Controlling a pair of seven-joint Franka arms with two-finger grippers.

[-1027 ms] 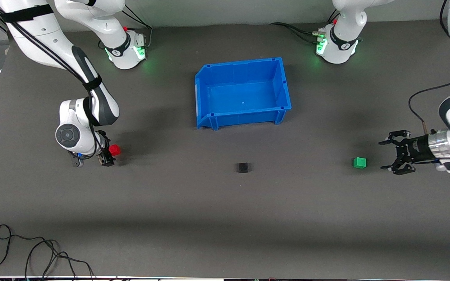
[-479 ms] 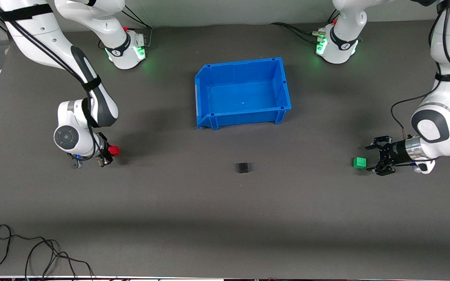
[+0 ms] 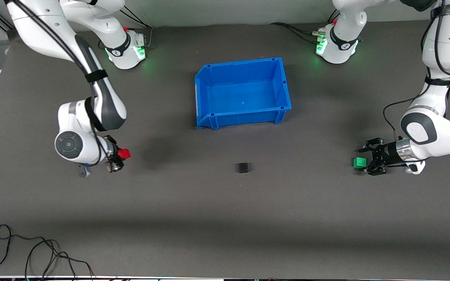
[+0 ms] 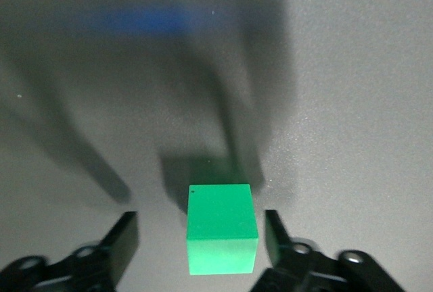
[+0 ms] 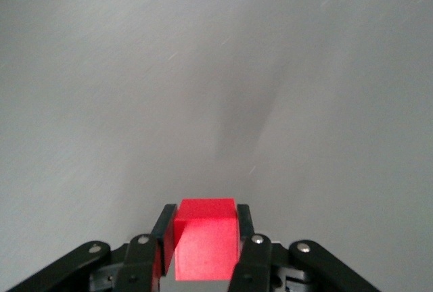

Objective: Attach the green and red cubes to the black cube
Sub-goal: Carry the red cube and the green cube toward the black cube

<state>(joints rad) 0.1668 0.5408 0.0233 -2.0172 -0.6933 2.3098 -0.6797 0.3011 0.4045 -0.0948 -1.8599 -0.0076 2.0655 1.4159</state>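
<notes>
The black cube (image 3: 242, 167) is seen lying on the grey mat (image 3: 225, 218), nearer to the front camera than the blue bin (image 3: 210, 79) and roughly midway between the two grippers, well apart from both.

Toward the left arm's end of the table, the green cube (image 3: 360, 162) rests on the mat. The left gripper (image 3: 368, 160) is held low beside it with its fingers spread wide. In the left wrist view the green cube (image 4: 222, 228) is seen between the two fingers (image 4: 122, 241), with a gap on each side, so nothing is gripped.

Toward the right arm's end, the red cube (image 3: 123, 153) is held in the right gripper (image 3: 118, 159), raised over the mat. In the right wrist view the fingers (image 5: 244, 228) are seen pressed against both sides of the red cube (image 5: 203, 238).

Farthest from the camera, the blue bin stands on the mat between the two arm bases.
</notes>
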